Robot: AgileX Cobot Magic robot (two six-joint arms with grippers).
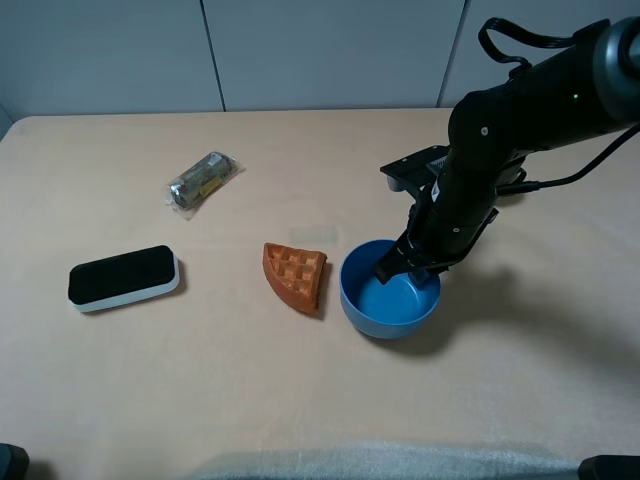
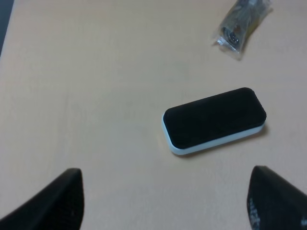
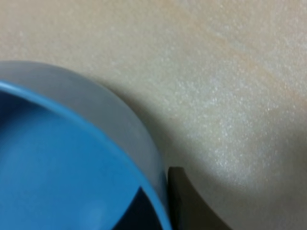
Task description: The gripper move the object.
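The blue bowl (image 1: 390, 300) stands upright on the tan table, right of centre. My right gripper (image 1: 405, 265) reaches down over its far right rim, one finger inside the bowl and one outside. In the right wrist view the bowl wall (image 3: 62, 158) sits pinched between the two dark fingers (image 3: 184, 201), so the gripper (image 3: 163, 206) is shut on the rim. My left gripper (image 2: 165, 206) is open and empty, with its fingertips (image 2: 62, 196) wide apart above the table near the black eraser.
An orange waffle wedge (image 1: 296, 275) lies just left of the bowl, almost touching it. A black-and-white eraser (image 1: 123, 277) (image 2: 214, 120) lies at the left. A clear wrapped packet (image 1: 203, 180) (image 2: 240, 21) lies further back.
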